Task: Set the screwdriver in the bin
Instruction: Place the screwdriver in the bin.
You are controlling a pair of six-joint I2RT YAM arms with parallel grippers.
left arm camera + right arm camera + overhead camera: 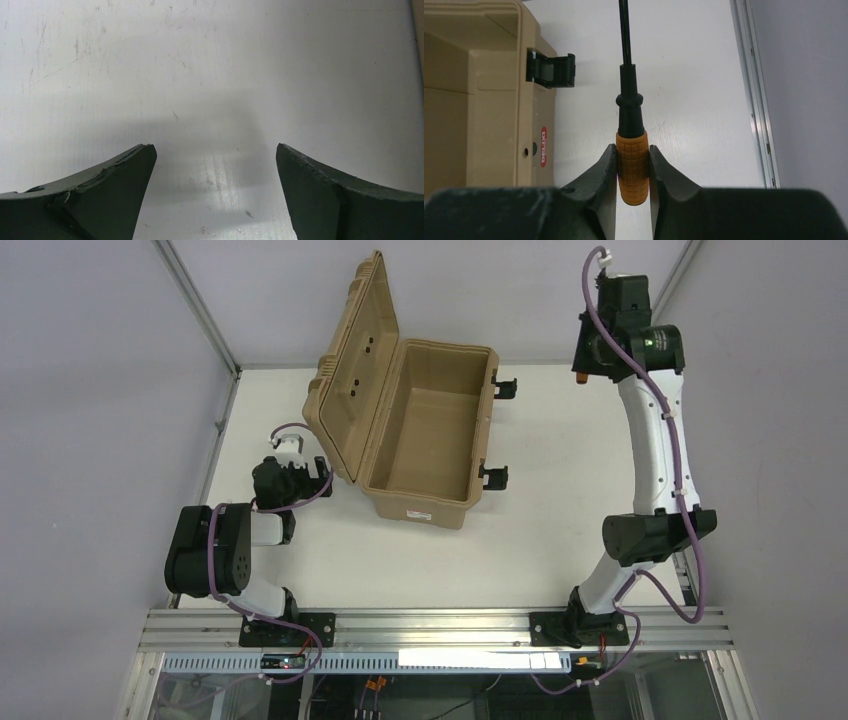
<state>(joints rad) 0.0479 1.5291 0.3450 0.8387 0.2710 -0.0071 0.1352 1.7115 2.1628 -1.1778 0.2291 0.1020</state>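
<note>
The bin (415, 508) is a tan case standing open mid-table, its ribbed lid (355, 370) raised on the left side; its inside looks empty. My right gripper (583, 375) is raised at the far right, beyond the bin's right wall. In the right wrist view it (632, 147) is shut on the orange handle of the screwdriver (632, 167), whose black shaft points away over the white table. The bin's side (489, 100) lies to the left there. My left gripper (322, 475) sits low beside the lid; it (215, 147) is open and empty.
Two black latches (507, 388) (494, 477) hang open on the bin's right side; one also shows in the right wrist view (551, 70). An aluminium rail (756, 100) runs along the table's right edge. A metal frame (430, 625) holds the arm bases at the near edge.
</note>
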